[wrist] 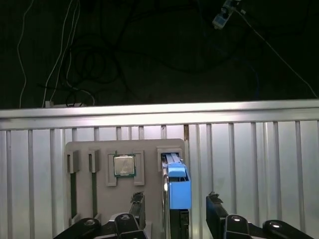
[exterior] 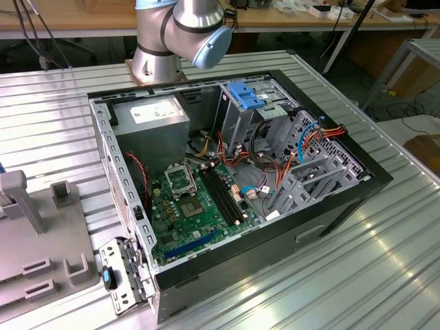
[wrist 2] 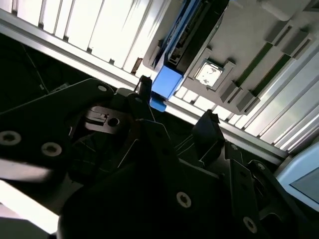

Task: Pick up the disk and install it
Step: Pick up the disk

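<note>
A: What do we see of our arm [exterior: 180, 34] in the exterior view?
B: A thick silver-grey metal body with rounded joint housings, one of them closed by a pale blue round cap [exterior: 212, 42].
A: And our tool [wrist: 176, 199]?
B: Black all over in both wrist views. We make out flat, angular link plates with bright round screw heads [wrist 2: 183, 199] set into them.
A: The fingers [wrist: 215, 205]?
B: Black as well, narrowing to small pointed tips. In the first wrist view we see silver screws on the plates behind each finger.
</note>
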Available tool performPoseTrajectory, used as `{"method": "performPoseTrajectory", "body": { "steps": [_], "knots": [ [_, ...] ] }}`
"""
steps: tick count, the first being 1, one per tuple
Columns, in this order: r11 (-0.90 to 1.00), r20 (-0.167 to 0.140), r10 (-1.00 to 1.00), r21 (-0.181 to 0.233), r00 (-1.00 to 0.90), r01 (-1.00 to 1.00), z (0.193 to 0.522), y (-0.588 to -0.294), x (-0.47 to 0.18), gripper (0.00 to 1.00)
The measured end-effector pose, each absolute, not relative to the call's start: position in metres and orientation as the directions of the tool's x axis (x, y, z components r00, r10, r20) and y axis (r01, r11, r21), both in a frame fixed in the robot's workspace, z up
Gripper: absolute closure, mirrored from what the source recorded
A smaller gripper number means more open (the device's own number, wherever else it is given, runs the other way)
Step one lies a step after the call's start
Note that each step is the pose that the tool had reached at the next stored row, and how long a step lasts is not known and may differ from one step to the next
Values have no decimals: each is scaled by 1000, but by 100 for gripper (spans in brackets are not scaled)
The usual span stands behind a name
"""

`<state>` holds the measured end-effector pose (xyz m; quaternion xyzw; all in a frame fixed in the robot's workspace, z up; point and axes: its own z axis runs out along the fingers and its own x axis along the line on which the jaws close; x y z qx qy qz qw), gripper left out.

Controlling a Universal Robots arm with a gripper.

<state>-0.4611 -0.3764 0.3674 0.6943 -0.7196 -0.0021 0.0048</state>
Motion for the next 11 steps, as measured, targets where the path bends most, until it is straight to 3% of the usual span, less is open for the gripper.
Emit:
{"method": "performPoseTrajectory", "body": {
  "steps": [11],
  "knots": [
    [-41, 7, -999, -14, 41, -999, 352, -377, -461, 40]
  ]
}}
